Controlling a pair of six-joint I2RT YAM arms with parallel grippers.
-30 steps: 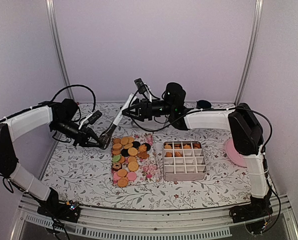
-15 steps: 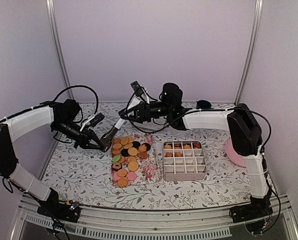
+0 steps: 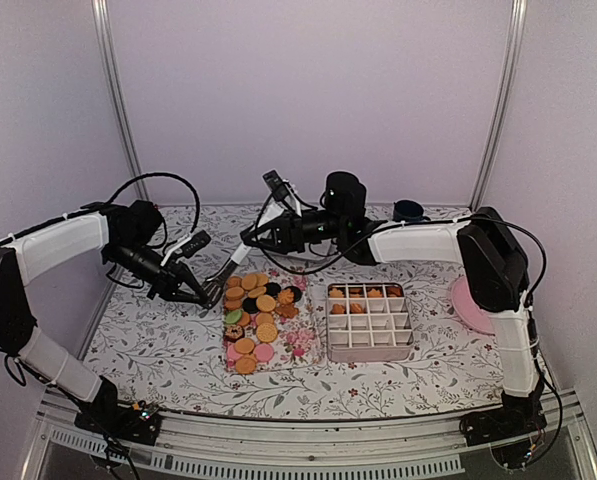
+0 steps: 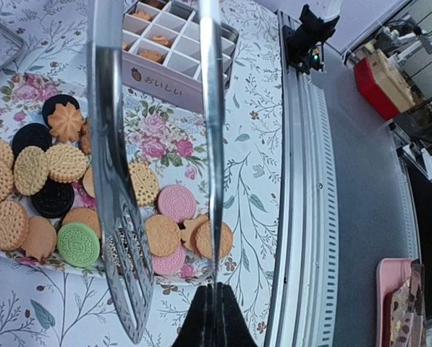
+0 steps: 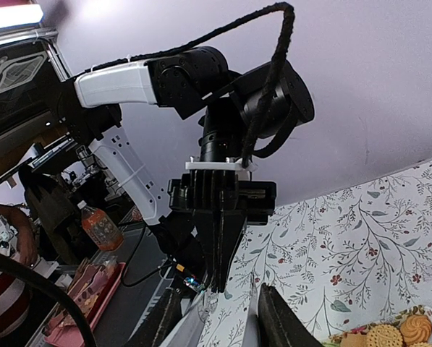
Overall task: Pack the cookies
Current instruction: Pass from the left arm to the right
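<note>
The cookies [image 3: 253, 310] lie piled on a floral tray [image 3: 300, 345]; the left wrist view shows them as golden, dark, pink and green discs [image 4: 64, 163]. Metal tongs [image 3: 233, 262] hang slanted over the tray's far left corner. My left gripper [image 3: 206, 292] is shut on the thin edge of one tong arm [image 4: 211, 181], near its tip. The other, slotted arm [image 4: 118, 217] hangs free beside it. My right gripper [image 3: 248, 238] holds the upper end, with both tong arms [image 5: 251, 314] pressed just inside its fingers [image 5: 277, 325].
A white grid box [image 3: 370, 322] stands right of the tray, with a few cookies in its far cells [image 4: 147, 32]. A pink plate [image 3: 466, 303] lies by the right arm. A dark object [image 3: 408, 209] sits at the back. The table's metal rail [image 4: 302, 217] runs close by.
My right gripper's jaws have narrowed onto the tongs' upper end and it has dipped slightly. My left gripper has barely moved.
</note>
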